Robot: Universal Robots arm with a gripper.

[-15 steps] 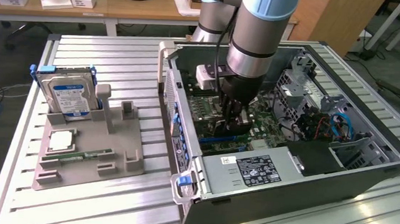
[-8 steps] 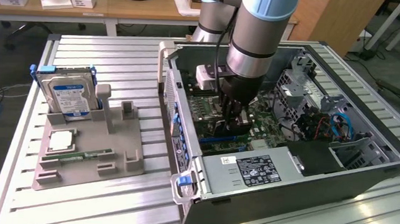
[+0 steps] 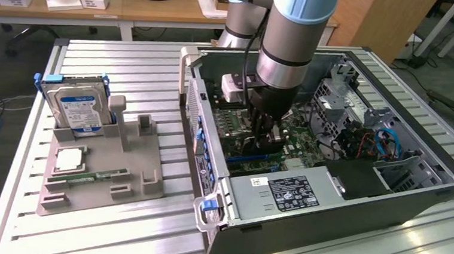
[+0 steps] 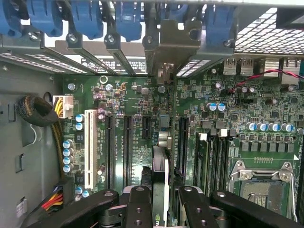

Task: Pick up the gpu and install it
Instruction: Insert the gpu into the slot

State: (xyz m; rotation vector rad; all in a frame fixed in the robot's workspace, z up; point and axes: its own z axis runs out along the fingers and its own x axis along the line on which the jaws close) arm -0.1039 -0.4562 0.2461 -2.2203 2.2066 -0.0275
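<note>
The gpu (image 4: 160, 164) is seen edge-on in the wrist view, a thin dark card standing upright over the motherboard's slots. Its silver bracket (image 4: 172, 45) reaches the case's rear slot openings. My gripper (image 4: 161, 192) is shut on the gpu, one black finger (image 4: 137, 204) on each side of the card. In the exterior view, the gripper (image 3: 262, 142) is lowered deep inside the open computer case (image 3: 414, 194), just above the green motherboard (image 3: 298, 141), holding the dark gpu (image 3: 267, 146). Whether the card's edge sits in a slot is hidden.
Long black expansion slots (image 4: 127, 147) and a white slot (image 4: 89, 142) flank the card. An open CPU socket (image 4: 259, 190) lies nearby. The power supply (image 3: 286, 194) fills the case's near end. At the exterior view's left, a grey fixture (image 3: 99, 178) holds a hard drive (image 3: 80, 108).
</note>
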